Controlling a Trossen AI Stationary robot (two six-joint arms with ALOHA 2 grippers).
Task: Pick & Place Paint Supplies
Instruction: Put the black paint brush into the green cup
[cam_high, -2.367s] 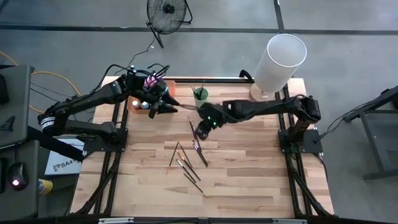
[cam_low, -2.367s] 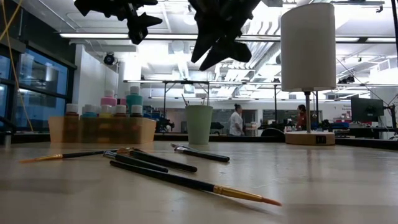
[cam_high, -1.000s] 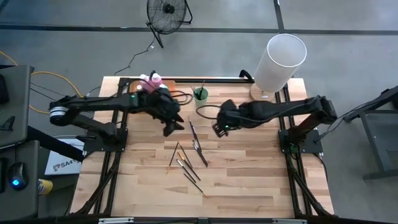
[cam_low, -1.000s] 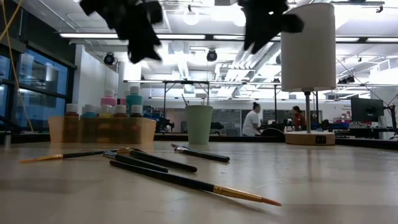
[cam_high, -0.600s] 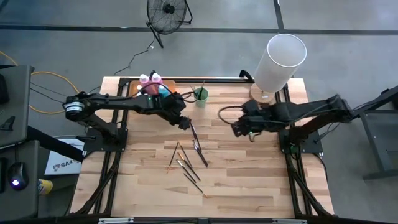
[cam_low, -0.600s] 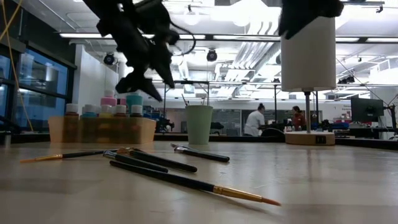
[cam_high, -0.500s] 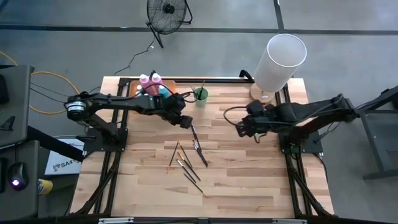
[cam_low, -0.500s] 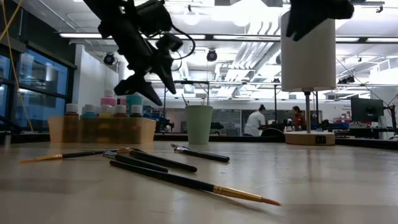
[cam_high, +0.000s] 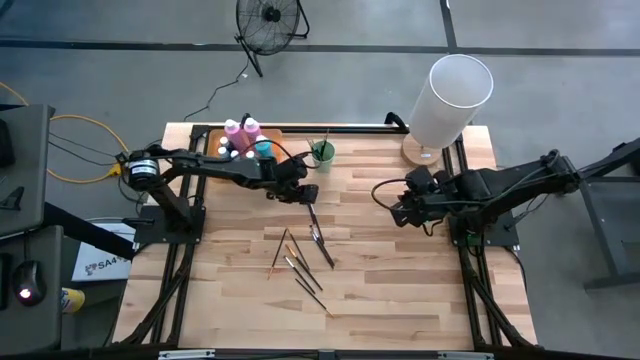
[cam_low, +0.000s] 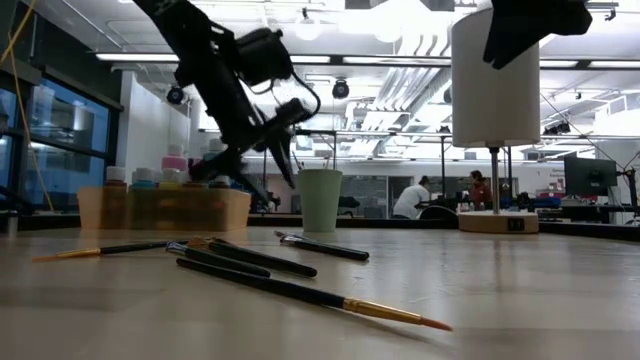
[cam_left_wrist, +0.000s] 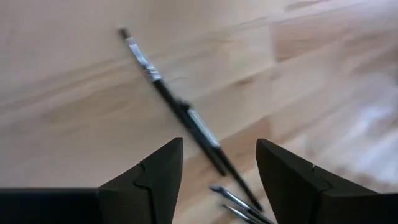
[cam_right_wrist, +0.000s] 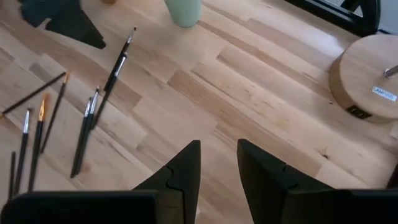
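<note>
Left gripper (cam_high: 306, 191) swung from the orange tray (cam_low: 165, 209) down over the top brush (cam_left_wrist: 177, 107), jaws apart, empty; right gripper (cam_high: 402, 213) pulled back, narrowly parted, empty; bottles (cam_high: 243, 132) were trayed, seven-odd brushes (cam_high: 300, 262) left on table (cam_high: 400, 290).

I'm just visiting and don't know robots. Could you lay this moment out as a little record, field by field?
Left gripper: open, empty, above the nearest brush
Right gripper: empty, jaws slightly apart, over bare table on the right side
Loose brushes: lying mid-table
Green cup: at the back, a brush standing in it
Paint bottles: in the orange tray, back left
White lamp: back right
</note>
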